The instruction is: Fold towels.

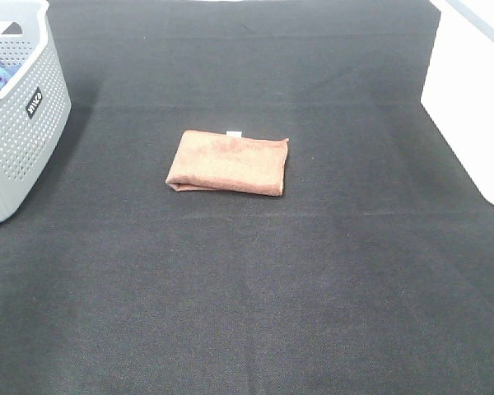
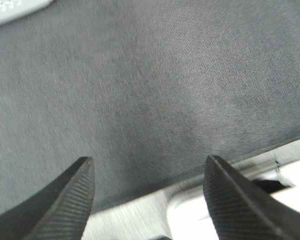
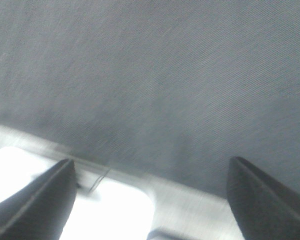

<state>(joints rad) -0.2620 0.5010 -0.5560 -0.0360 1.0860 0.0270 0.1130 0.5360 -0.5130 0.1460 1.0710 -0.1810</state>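
Covering the whole work area, the dark tabletop [image 1: 255, 288] is being kept bare around the towel [image 1: 228, 162], which is lying folded near its middle. At the left edge a grey basket [image 1: 20, 123] is being kept. Both sets of jaws are being held wide apart, gripping nothing, away from the towel.

Reddish-brown towel [image 1: 228, 162]; black cloth surface [image 1: 255, 280]; grey perforated basket [image 1: 20, 115].

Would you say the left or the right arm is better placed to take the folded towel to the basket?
Left, probably: the grey basket stands at the left edge, the towel slightly left of centre. Both grippers are open and empty.
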